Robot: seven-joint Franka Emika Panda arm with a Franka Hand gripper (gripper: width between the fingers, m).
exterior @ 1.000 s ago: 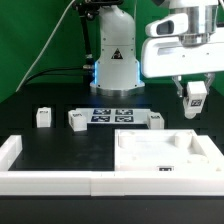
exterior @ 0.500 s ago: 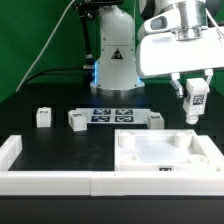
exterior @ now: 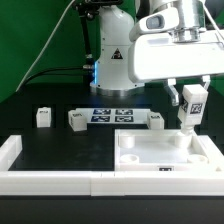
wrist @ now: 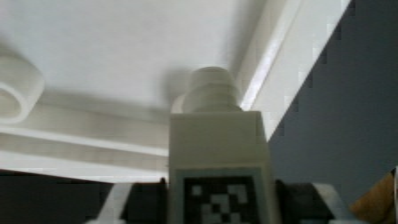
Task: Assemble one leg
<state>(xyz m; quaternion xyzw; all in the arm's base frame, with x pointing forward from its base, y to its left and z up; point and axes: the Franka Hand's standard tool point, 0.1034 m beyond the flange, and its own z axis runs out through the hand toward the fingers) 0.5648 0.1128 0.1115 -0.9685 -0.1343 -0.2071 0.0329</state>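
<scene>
My gripper (exterior: 191, 105) is shut on a leg (exterior: 190, 108), a small white block with a black-and-white tag, held upright just above the far right corner of the large white square panel (exterior: 165, 155). In the wrist view the held leg (wrist: 217, 140) fills the middle, tag (wrist: 222, 200) facing the camera, its peg end pointing at the panel's raised rim (wrist: 267, 60); my gripper (wrist: 217, 205) grips its sides. Three more legs stand on the table: one (exterior: 43, 117) at the exterior view's left, one (exterior: 77, 119) beside it, one (exterior: 155, 120) near the panel.
The marker board (exterior: 112, 115) lies behind the legs before the robot base (exterior: 112, 60). Long white border rails (exterior: 50, 178) run along the front and the exterior view's left. A round recess (wrist: 15, 95) of the panel shows in the wrist view.
My gripper has moved forward and slightly toward the exterior view's left with the leg, from above the table's right side to just over the panel's far right corner.
</scene>
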